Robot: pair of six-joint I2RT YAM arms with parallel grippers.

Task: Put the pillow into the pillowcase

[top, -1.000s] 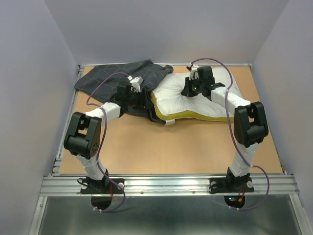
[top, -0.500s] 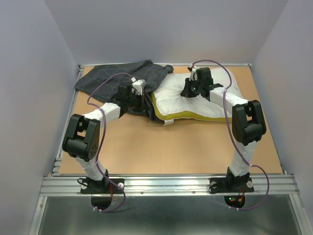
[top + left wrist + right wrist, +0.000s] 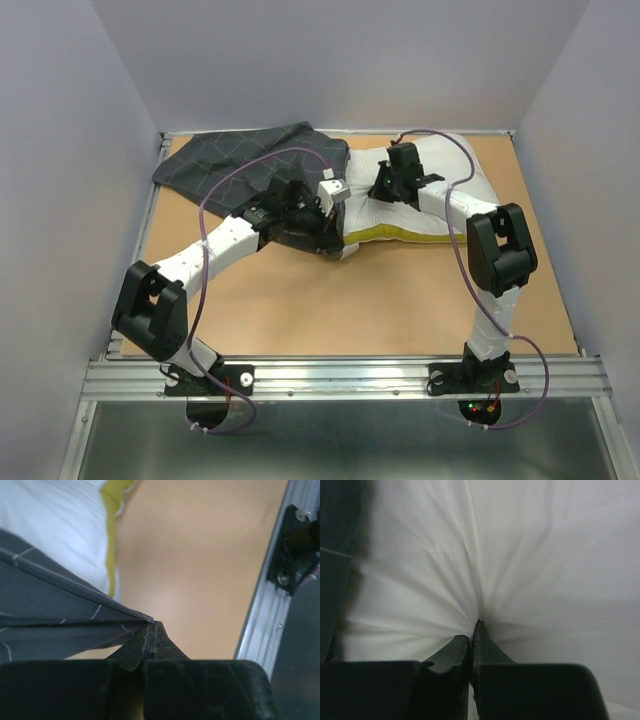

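At the far side of the table point(image 3: 350, 300) the pillow point(image 3: 372, 212) lay flat, with its yellow band along the near edge. Its left end went behind the left arm and dark cloth, so I could not tell how much of it was inside the pillowcase point(image 3: 240, 165). The right arm crossed over its middle and hid a part of the white face.

The pillowcase was spread from the far left corner toward the pillow, touching it. Its near edge was mostly covered by the left arm in the top view.

In the left wrist view the left gripper point(image 3: 151, 626) had its jaws pressed together on a corner of the pillowcase, and the cloth ran out taut to the left. Behind it the pillow was blurred and cut off by the frame. A metal rail point(image 3: 265, 605) showed at the right.

In the right wrist view the right gripper point(image 3: 474, 630) had its jaws closed on a fold of the pillow's white cover, and wrinkles ran out from the tips. A dark patch with one pale line filled the left edge. It looked like the pillowcase, but it was too blurred to be sure.
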